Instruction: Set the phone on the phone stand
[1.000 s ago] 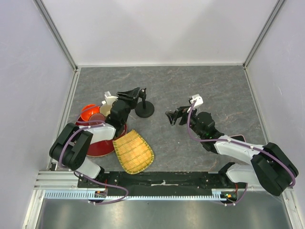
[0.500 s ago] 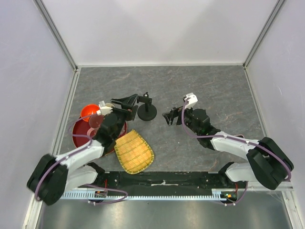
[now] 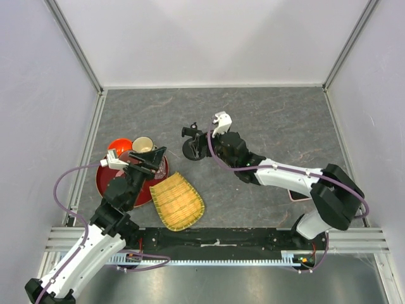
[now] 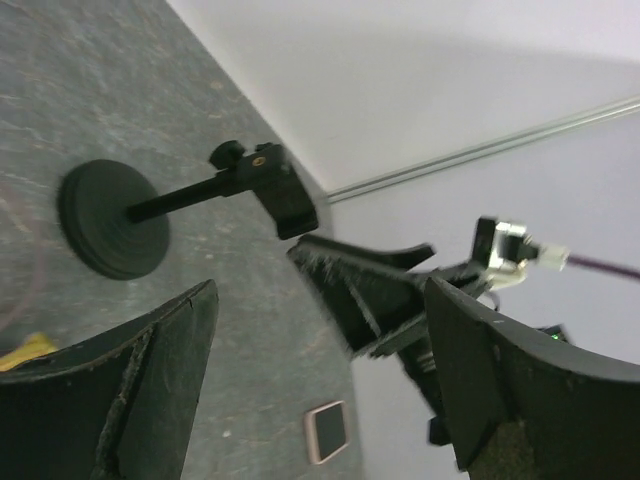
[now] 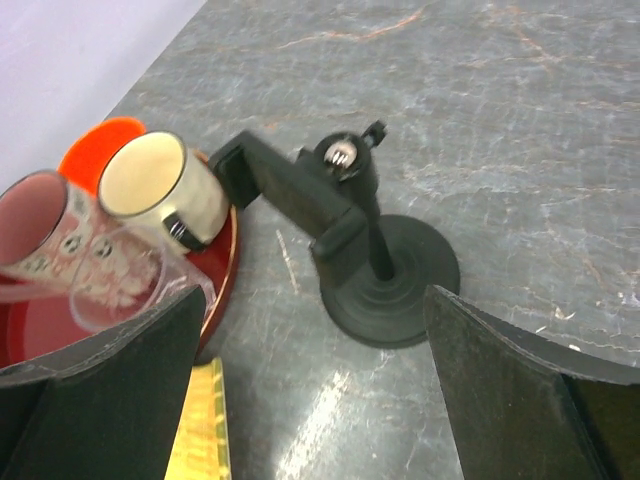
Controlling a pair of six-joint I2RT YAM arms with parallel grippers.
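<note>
From above: my right gripper (image 3: 204, 140) hangs just beside the phone stand (image 3: 193, 150); the phone (image 3: 293, 197) lies on the table (image 3: 266, 114), mostly hidden under my right arm (image 3: 285, 177). Left wrist — my left gripper (image 4: 320, 290) gapes empty, facing the stand. Right wrist — fingers (image 5: 100, 380) spread around nothing, probably lining up to steady the stand.

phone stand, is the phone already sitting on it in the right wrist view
No, the phone stand stands on its disc base with its top bracket bare and nothing held in it.
</note>
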